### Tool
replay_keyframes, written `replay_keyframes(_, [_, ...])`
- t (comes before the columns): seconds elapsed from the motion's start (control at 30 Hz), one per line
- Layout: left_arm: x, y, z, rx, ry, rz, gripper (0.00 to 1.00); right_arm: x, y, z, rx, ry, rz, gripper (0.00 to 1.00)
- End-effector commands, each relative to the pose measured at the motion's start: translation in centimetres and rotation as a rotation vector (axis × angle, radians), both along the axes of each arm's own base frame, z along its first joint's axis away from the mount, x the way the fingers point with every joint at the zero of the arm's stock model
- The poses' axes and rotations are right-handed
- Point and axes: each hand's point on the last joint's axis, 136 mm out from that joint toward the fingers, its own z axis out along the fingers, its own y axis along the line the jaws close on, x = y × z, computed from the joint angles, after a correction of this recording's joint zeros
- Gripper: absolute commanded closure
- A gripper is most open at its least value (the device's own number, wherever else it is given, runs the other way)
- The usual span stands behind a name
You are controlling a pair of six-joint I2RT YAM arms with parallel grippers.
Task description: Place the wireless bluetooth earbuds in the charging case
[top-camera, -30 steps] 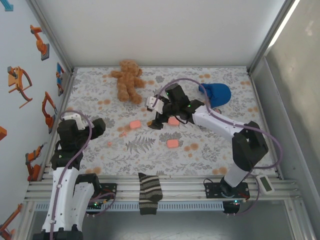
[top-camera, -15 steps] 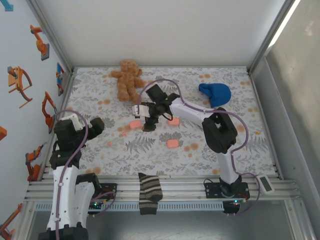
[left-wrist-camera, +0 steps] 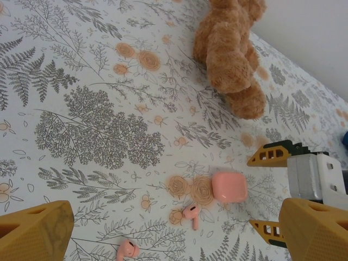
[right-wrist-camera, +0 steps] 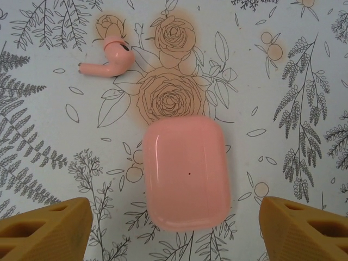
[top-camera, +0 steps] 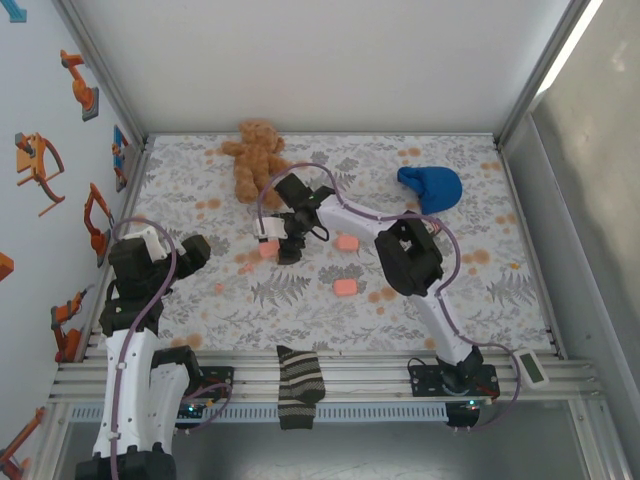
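At the table's left edge the left gripper [left-wrist-camera: 174,239] hangs released, its yellow fingers [left-wrist-camera: 35,231] spread wide with nothing between them. In its wrist view two earbuds [left-wrist-camera: 191,212] lie on the flowered cloth [left-wrist-camera: 98,136] toward eight o'clock from a closed pink charging case [left-wrist-camera: 228,187], one near it and one farther off. The right gripper [right-wrist-camera: 176,234] straddles that case, jaws released and clear of it on both sides, an earbud at eleven o'clock in its own view. From above, two more pink cases [top-camera: 347,242] lie at three and four o'clock of the first, and a teddy bear [top-camera: 255,160] lies at twelve.
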Motion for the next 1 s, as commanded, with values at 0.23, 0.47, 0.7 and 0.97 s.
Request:
replay_keyframes(0.23, [0.1,-0.1,-0.1,-0.015,-0.009,0.001,0.04,-0.2,0.8,-1.1,-0.036,0.024,0.039,0.24])
replay_keyframes(0.47, [0.1,-0.1,-0.1,-0.017,-0.013,0.002,0.04,-0.4,1.1,-2.7,-0.074,0.028,0.06,0.26])
replay_keyframes(0.7, [0.2,-0.2,-0.2,-0.024,-0.01,-0.002,0.04,-0.3,1.1,-3.5,-0.09,0.038,0.058,0.34])
replay_keyframes(0.97, [0.3,-0.3,-0.2,-0.032,-0.014,-0.003,0.04,-0.2,0.8,-2.9,-0.095,0.026,0.046,0.5])
